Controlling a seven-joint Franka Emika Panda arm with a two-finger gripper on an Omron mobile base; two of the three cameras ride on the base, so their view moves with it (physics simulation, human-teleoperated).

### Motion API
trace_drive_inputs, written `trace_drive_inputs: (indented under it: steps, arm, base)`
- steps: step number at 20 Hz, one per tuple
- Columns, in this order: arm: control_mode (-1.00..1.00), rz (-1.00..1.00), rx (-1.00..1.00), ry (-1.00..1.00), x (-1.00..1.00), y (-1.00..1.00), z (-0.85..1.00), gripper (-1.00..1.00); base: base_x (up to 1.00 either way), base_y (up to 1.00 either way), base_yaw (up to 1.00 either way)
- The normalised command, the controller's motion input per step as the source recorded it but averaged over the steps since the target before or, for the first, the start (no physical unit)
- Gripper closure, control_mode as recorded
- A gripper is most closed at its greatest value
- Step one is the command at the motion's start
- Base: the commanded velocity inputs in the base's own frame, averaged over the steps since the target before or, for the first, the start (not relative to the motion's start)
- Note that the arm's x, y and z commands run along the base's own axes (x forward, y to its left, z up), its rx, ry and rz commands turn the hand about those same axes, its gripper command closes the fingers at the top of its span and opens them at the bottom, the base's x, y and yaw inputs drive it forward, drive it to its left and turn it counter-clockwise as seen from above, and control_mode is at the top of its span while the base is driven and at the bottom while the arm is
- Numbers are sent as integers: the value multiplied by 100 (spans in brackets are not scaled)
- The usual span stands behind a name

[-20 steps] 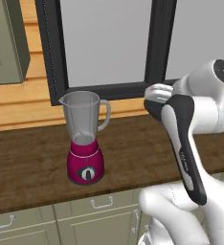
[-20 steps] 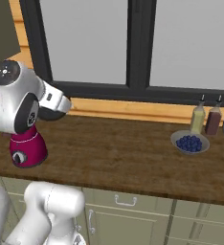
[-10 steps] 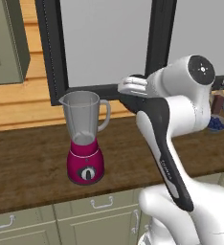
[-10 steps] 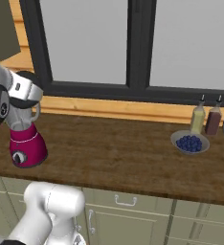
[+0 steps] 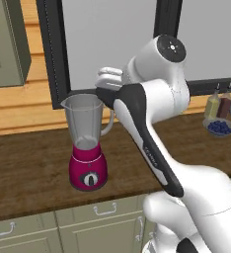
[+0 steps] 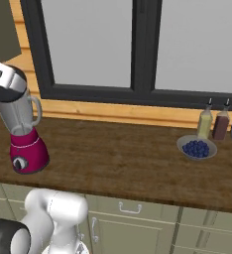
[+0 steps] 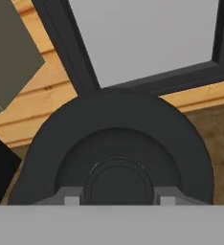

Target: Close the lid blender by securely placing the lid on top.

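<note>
The hand (image 7: pixel 117 198) is gripping the lid (image 7: pixel 118 148), its two fingertips (image 7: pixel 70 197) pinching the raised knob at the centre of the black disc. The arm is reaching across to the blender (image 5: pixel 88 143), which is standing on the wooden bench (image 5: pixel 33 168) below the window (image 6: pixel 138 44); I cannot tell whether the lid is touching the jar's rim. Far along the bench, a bowl of blueberries (image 6: pixel 197 147) is sitting just beside two small bottles (image 6: pixel 213 121).
</note>
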Motion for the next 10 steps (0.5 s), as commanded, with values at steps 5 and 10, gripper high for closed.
trace_drive_inputs:
  steps: [5,10]
  arm:
    - [-100,0,0,17,48,17,0,100]
    - [-100,0,-1,15,32,11,-8,100]
  base:
    - [0,0,0]
    - [0,0,0]
